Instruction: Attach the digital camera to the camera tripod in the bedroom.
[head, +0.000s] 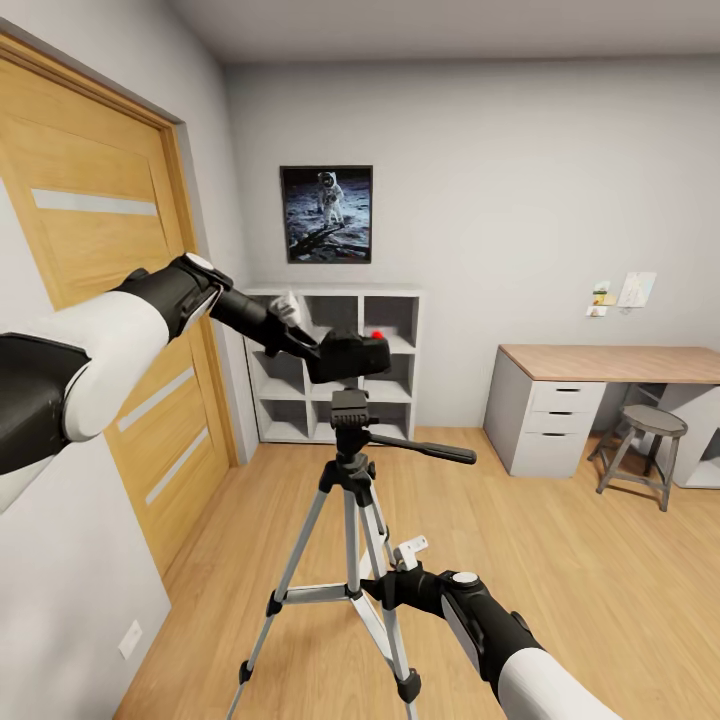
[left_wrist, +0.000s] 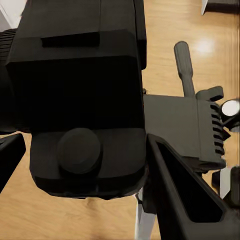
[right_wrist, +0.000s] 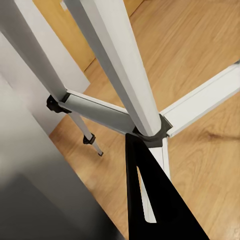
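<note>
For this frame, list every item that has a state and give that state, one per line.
digital camera: held in the left claw, hovering just above the tripod head, not yet seated.
camera tripod: standing upright, legs spread on the wood floor, head bare, pan handle pointing out sideways.
right claw: at the tripod's centre column, around the leg braces; grip cannot be told.
door: closed.
desk drawers: closed.
stool: upright beside the desk.
</note>
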